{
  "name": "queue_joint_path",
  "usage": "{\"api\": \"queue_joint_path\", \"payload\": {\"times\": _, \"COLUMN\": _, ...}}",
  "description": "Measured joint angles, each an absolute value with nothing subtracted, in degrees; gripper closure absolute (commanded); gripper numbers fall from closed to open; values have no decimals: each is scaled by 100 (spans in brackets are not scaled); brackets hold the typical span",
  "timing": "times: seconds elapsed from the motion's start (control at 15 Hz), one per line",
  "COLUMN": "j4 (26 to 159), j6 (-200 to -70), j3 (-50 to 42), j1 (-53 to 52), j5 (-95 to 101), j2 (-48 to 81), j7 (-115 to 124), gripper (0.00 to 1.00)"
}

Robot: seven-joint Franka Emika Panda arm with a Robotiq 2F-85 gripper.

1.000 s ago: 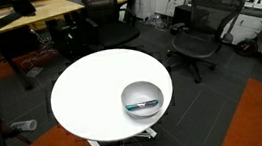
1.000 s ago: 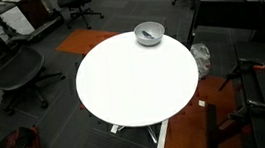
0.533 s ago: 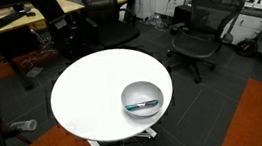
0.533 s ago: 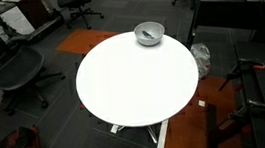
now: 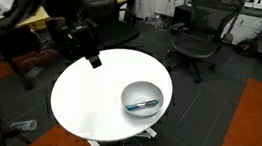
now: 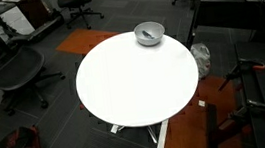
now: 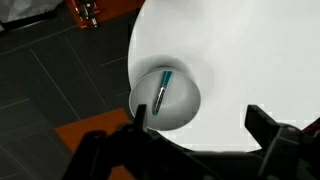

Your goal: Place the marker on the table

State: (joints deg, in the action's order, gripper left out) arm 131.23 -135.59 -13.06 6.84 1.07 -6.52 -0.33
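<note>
Your gripper (image 5: 92,59) hangs with its jaws spread wide and empty in the upper left of an exterior view, over the table's (image 5: 86,104) far edge. Well apart, toward lower right, the marker (image 5: 142,105) lies inside the bowl (image 5: 133,91).

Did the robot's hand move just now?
Yes. The gripper has come in from the upper left and now hangs over the table's far edge, short of the bowl.
</note>
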Motion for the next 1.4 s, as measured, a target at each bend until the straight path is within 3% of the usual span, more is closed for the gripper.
{"api": "queue_joint_path", "payload": {"times": 1.4, "j4": 11564, "j6": -14544, "j3": -1241, "j1": 855, "j5": -586, "j2": 2332, "j7": 747, "gripper": 0}}
